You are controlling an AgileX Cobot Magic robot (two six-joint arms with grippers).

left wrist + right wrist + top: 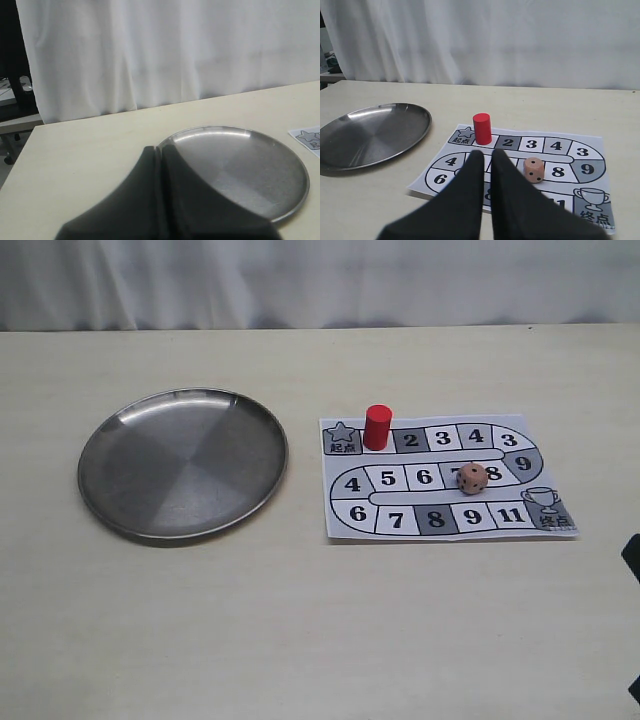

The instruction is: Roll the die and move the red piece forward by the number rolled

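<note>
The red piece (377, 427) (482, 128) stands upright on the paper board (540, 435) (600, 145), on the square between the star square and square 2. The die (472, 478) (534, 169) rests in the board's middle row, just beside square 8; one pip shows on top in the right wrist view. My right gripper (486, 152) is held back from the board, fingers almost together and empty, short of both the die and the red piece. My left gripper (159, 148) is shut and empty, held well back from the steel plate (250, 165).
The round steel plate (180, 465) (370, 135) lies empty on the table, left of the board. A white curtain backs the table. Dark parts of an arm (634, 558) show at the exterior view's right edge.
</note>
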